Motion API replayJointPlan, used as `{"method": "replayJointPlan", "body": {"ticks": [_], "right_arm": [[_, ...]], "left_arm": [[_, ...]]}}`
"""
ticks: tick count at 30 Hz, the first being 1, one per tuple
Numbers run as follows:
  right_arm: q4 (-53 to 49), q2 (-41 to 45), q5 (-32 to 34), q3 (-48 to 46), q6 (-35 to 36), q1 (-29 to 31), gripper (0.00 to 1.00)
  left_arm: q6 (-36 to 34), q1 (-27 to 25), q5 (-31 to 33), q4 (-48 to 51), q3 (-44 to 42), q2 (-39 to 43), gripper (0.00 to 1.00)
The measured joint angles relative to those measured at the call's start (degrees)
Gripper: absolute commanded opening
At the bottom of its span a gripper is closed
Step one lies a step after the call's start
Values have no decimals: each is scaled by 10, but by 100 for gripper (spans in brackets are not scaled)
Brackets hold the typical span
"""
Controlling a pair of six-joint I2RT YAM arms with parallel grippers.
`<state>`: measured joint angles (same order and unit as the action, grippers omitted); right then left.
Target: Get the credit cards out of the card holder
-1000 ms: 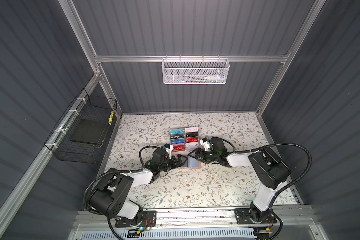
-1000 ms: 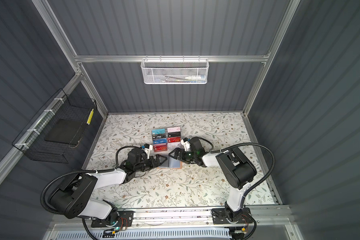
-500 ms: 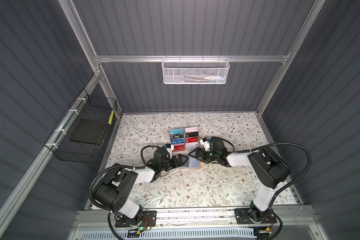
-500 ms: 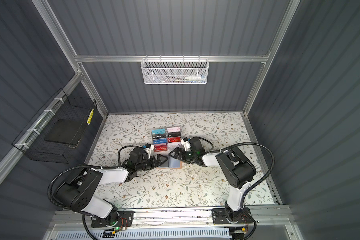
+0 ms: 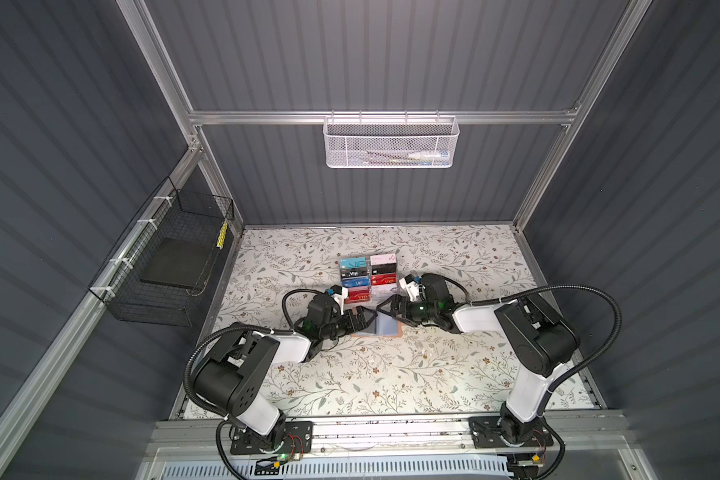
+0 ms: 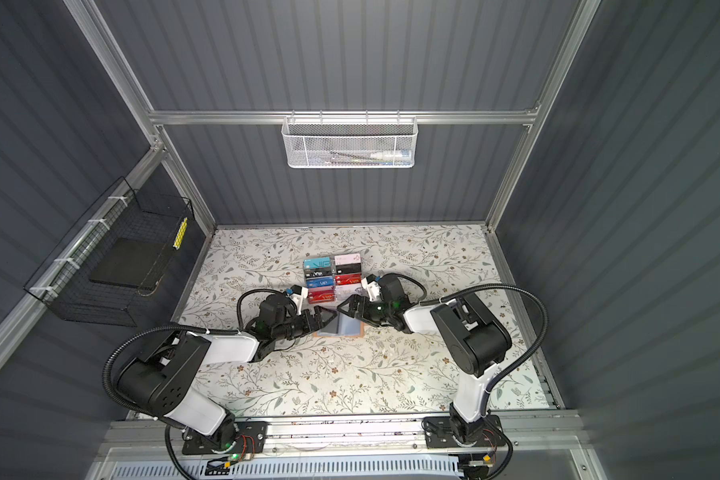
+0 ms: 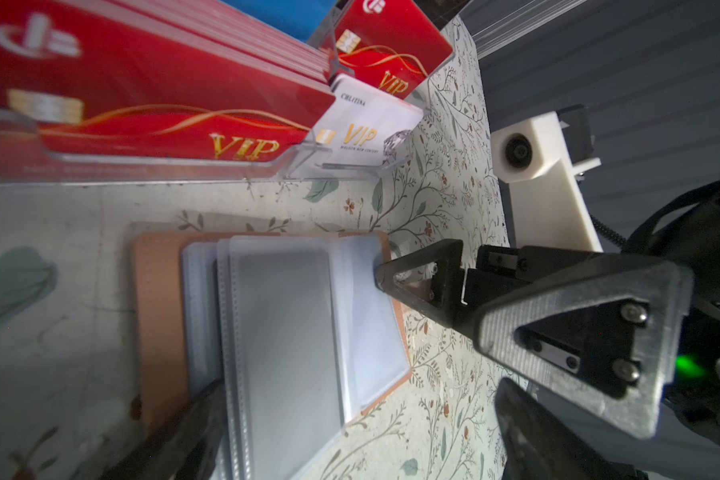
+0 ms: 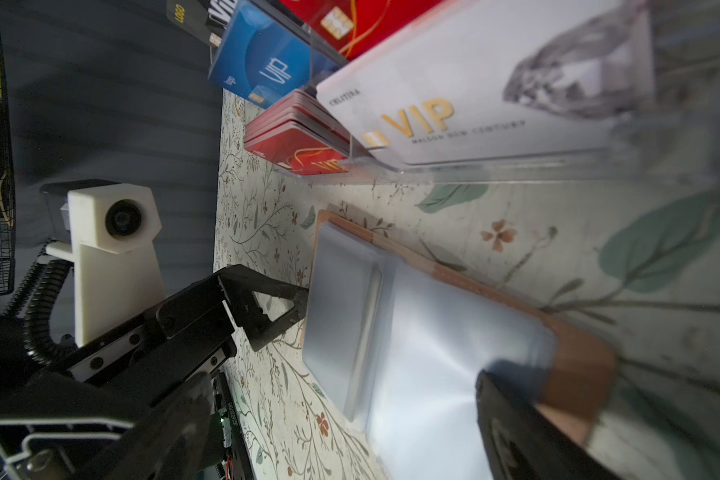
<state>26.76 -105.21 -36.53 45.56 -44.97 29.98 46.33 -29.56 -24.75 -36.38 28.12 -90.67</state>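
Observation:
The card holder (image 5: 385,326) lies open on the floral table, tan cover down and grey-blue pocket pages (image 7: 283,332) up. Its pockets look empty. Credit cards (image 5: 358,296) with VIP lettering stand in a clear tiered rack (image 7: 163,170) just behind it. At the holder's left side my left gripper (image 5: 362,322) is open, one of its fingers (image 7: 192,428) lying on the left pages. My right gripper (image 5: 387,311) is open at the right side, with a fingertip (image 7: 381,276) against the holder's right edge and its other finger (image 8: 516,424) over a tan corner.
A black wire basket (image 5: 171,266) hangs on the left wall and a white mesh basket (image 5: 389,143) on the back wall. The rack stands a short way behind both grippers. Floral tabletop (image 5: 391,374) stretches toward the front rail.
The left arm's rear links have shifted slightly toward the middle. Both grippers stay open at the holder's two sides.

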Motion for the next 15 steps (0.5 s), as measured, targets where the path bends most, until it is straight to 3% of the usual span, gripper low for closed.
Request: {"method": "replayJointPlan", "body": {"ticks": [15], "right_arm": [[2,-3,-2,2,0,0,99]], "left_arm": [[2,-1,3,26,0,24,100]]}}
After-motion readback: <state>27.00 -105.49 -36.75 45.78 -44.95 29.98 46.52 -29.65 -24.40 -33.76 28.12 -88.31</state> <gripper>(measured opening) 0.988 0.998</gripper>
